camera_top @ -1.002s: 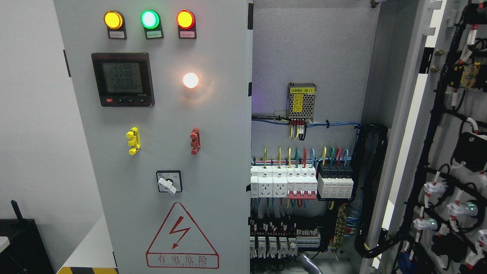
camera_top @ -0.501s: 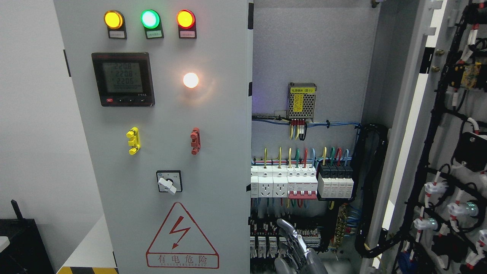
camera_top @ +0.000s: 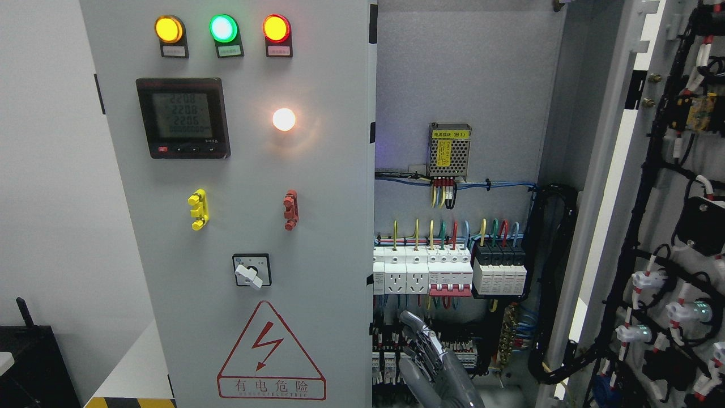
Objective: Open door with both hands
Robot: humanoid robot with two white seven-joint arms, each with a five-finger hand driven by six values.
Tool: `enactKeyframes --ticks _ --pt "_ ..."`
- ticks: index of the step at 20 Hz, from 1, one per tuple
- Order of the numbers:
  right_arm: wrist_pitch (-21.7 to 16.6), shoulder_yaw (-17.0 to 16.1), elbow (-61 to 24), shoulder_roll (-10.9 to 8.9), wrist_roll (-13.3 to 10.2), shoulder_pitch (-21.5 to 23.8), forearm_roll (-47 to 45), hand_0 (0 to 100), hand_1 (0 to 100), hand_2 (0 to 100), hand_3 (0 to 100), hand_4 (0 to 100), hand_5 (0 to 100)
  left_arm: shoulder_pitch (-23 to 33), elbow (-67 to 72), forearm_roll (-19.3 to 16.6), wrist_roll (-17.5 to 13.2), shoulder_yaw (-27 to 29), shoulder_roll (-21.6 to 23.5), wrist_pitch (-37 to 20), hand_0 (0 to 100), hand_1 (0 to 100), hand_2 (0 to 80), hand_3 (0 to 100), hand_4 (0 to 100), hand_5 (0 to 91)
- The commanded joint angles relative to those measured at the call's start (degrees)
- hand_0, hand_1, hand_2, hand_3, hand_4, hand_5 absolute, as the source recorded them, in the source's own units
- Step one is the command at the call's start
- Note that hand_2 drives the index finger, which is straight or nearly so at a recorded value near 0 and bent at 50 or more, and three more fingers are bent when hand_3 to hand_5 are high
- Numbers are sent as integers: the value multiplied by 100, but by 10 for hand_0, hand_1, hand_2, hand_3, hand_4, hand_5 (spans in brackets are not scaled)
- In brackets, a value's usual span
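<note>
The grey cabinet's left door point(camera_top: 328, 238) fills the 9 o'clock half, shut, carrying three lit lamps point(camera_top: 222, 28) at 11 o'clock, a digital meter point(camera_top: 183, 118), a yellow handle point(camera_top: 198, 209), a red handle point(camera_top: 290, 209), a rotary switch point(camera_top: 251, 272) and a red shock-warning triangle point(camera_top: 271, 354). The right door point(camera_top: 617, 187) stands swung open at 3 o'clock, its wired inner face showing. At 6 o'clock the right hand point(camera_top: 433, 362) rises in front of the breakers point(camera_top: 447, 275) and terminal rows, its fingers point(camera_top: 416, 328) straight, close together and holding nothing, while a white wall point(camera_top: 51, 198) lies at 9 o'clock.
</note>
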Motion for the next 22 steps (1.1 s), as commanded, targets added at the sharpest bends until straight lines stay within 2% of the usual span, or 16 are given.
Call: enactKeyframes --ticks 1,5,8,14,17,22 --pt "17 -253 1013 82 91 -176 -31 120 389 0 0 0 0 0 1 0 0 -1 -1 1 120 389 0 0 0 0" --pt "26 -244 1250 82 293 -440 -31 120 389 0 0 0 0 0 1 0 0 -1 -1 1 120 389 0 0 0 0" --pt "122 -244 1531 64 556 -668 -241 120 389 0 0 0 0 0 1 0 0 -1 -1 1 120 389 0 0 0 0" --pt "149 -174 1593 29 628 -879 -559 120 389 0 0 0 0 0 1 0 0 -1 -1 1 120 389 0 0 0 0" --pt "149 -148 1664 29 1004 -950 -550 120 389 0 0 0 0 0 1 0 0 -1 -1 1 120 389 0 0 0 0" --pt "149 -200 1953 29 1146 -1274 -567 120 389 0 0 0 0 0 1 0 0 -1 -1 1 120 389 0 0 0 0"
